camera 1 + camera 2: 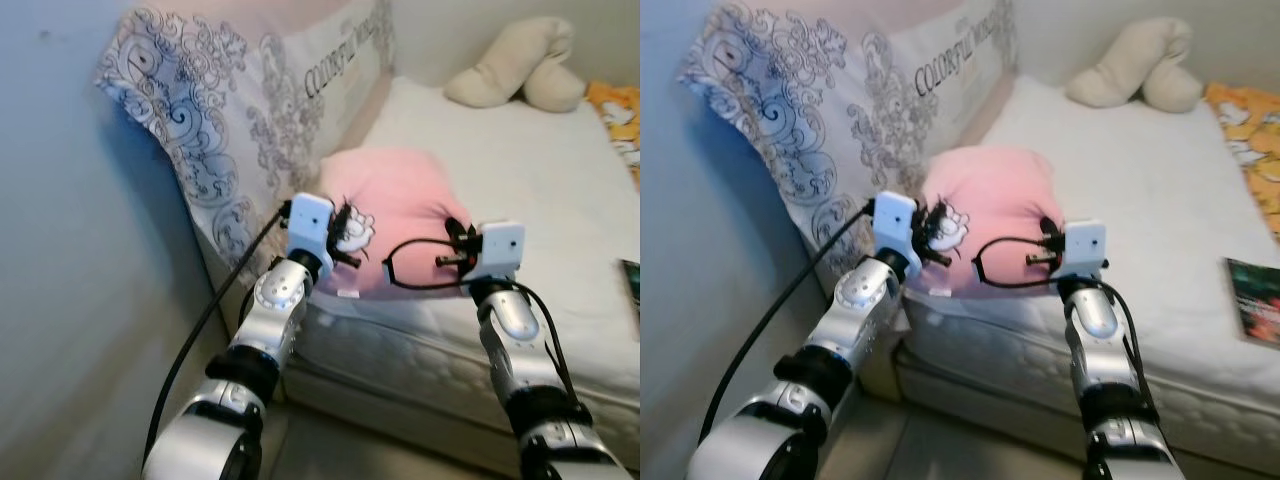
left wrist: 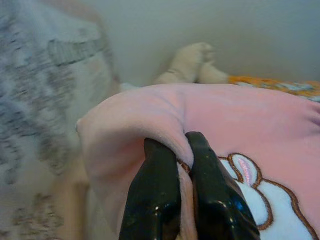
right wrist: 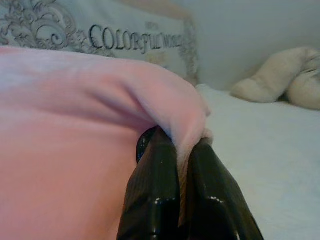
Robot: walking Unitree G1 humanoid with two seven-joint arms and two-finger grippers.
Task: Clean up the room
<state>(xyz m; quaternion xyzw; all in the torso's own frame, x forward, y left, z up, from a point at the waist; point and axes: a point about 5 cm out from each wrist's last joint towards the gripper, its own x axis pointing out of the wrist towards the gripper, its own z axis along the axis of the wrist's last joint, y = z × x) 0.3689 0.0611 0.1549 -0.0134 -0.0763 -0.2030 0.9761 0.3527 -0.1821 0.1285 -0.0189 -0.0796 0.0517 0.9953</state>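
Observation:
A pink plush cushion [image 1: 395, 200] with a white rabbit patch lies on the near edge of the white mattress [image 1: 520, 190], in front of a large scroll-patterned pillow [image 1: 240, 100]. My left gripper [image 1: 352, 228] is shut on the cushion's left corner, and the pink fabric is pinched between its fingers [image 2: 155, 200]. At the cushion's right corner, my right gripper [image 1: 458, 238] is shut on a fold of the same fabric [image 3: 180, 125]. Both arms reach forward from below.
A beige plush toy [image 1: 520, 65] lies at the far end of the bed. An orange patterned cloth [image 1: 620, 110] sits at the right edge, and a dark book [image 1: 1255, 300] rests on the mattress. The wall [image 1: 70, 250] stands close on the left.

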